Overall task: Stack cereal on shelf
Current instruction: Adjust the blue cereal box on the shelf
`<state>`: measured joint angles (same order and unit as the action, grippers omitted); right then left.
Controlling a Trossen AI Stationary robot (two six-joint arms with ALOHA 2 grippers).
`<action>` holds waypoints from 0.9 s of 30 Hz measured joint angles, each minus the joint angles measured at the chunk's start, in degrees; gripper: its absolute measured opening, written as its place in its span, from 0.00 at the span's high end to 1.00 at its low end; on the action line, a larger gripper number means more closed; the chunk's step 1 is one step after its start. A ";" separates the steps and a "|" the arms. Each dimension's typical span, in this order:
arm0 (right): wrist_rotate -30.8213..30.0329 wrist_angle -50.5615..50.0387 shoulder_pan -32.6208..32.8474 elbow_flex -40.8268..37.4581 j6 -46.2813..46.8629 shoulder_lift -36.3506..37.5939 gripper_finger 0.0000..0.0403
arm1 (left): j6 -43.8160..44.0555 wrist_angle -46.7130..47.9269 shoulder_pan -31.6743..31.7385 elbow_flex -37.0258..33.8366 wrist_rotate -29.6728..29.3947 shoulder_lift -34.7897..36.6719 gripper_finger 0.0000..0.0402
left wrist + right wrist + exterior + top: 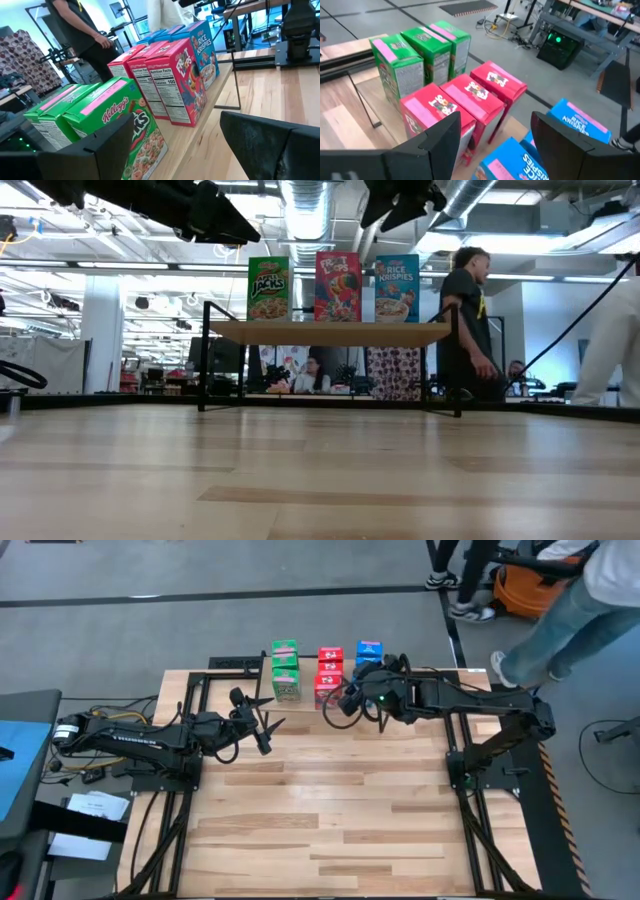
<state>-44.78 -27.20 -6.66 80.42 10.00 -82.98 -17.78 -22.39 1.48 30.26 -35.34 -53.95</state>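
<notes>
Wooden slatted table (330,810) on grey floor, open workshop behind; a person in a dark top (468,320) stands beyond the far edge, another person's legs (560,620) at the table's far right corner.

Shelf (330,333) sits at the far edge of the table, light top on thin black legs. All cereal boxes stand upright on it in three rows running front to back: green boxes (285,670) on the left, red boxes (329,673) in the middle, blue boxes (368,653) on the right. Rows set apart from each other, boxes within a row touching.

Right gripper (350,700) hangs above the shelf's front right part, over the red and blue rows; fingers (435,142) spread, nothing between them.

Left gripper (265,725) hovers over the table just in front of the shelf's left end, near the green row; fingers (110,140) spread, holding nothing.
</notes>
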 joint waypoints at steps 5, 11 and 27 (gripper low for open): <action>0.04 -3.55 0.02 0.00 3.49 0.00 0.34 | 0.02 0.06 0.00 0.00 -0.02 0.00 0.28; 0.05 -6.18 0.02 -0.10 5.03 -0.94 0.34 | 0.02 0.12 0.00 0.00 -0.02 0.00 0.28; -0.59 -7.96 -1.11 -0.02 5.14 -3.71 0.34 | 1.07 1.18 0.00 0.00 -0.02 0.00 0.28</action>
<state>-45.36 -35.17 -7.77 80.40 15.14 -86.69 -16.71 -21.21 1.48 30.26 -35.35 -53.95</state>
